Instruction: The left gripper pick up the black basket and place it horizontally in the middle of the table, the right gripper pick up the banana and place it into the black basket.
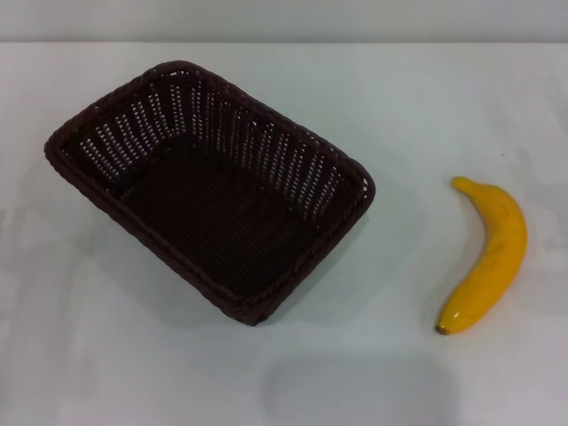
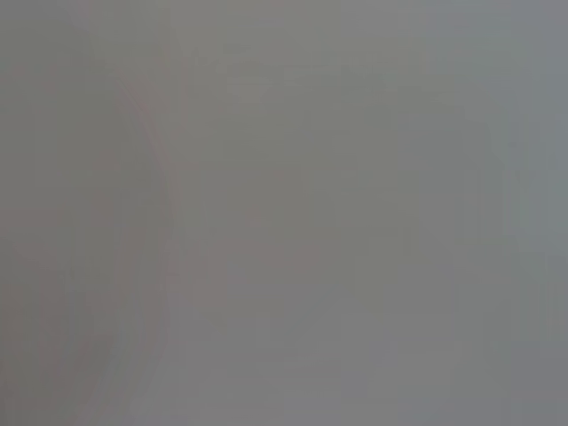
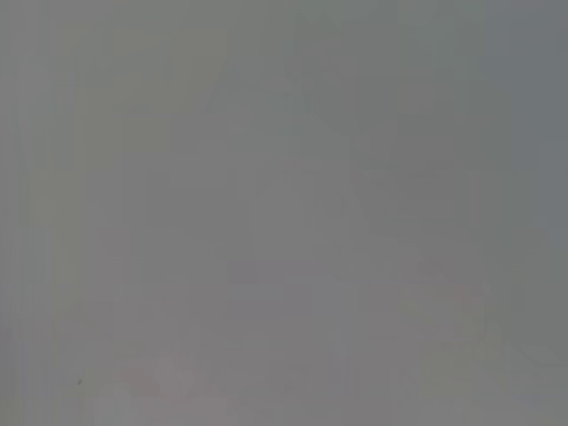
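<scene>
We're looking down on a plain white surface [image 1: 133,373] that fills nearly everything in the head view, smooth and evenly lit. Along the far edge we see a narrow pale grey strip [image 1: 284,19], maybe a wall. A soft shadow [image 1: 355,386] sits near us. Both wrist views give us only flat grey.

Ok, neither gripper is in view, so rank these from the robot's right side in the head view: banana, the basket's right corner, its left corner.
1. banana, lying far right on the table.
2. black basket's right corner, right of centre.
3. black basket's left corner, far left.
No view shows either gripper, so the ranking runs from the robot's right side.
</scene>
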`<state>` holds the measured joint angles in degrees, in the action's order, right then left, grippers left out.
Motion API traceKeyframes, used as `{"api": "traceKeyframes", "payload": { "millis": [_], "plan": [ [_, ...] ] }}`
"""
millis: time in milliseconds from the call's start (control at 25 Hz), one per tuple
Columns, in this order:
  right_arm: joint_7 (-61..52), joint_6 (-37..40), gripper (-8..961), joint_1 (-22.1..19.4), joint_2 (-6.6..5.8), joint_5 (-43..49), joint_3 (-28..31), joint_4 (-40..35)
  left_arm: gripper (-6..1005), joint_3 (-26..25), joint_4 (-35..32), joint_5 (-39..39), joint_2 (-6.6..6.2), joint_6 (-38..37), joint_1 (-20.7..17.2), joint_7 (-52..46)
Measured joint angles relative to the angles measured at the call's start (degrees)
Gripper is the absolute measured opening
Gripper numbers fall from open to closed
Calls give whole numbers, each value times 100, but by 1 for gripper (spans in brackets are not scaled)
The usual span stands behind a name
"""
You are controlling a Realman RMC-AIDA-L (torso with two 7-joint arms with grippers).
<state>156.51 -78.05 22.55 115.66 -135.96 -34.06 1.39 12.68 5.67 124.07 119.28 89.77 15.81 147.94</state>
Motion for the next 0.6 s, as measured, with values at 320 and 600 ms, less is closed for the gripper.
{"api": "traceKeyframes", "payload": {
  "millis": [320,600],
  "plan": [
    [-12,-13,845,120,12,47,-67,0,880,64,-1894,-727,-100,-1101,145,-2985],
    [-15,-59,845,245,16,53,-74,2,880,895,-3360,-2588,-878,-1572,677,-5866]
  ]
}}
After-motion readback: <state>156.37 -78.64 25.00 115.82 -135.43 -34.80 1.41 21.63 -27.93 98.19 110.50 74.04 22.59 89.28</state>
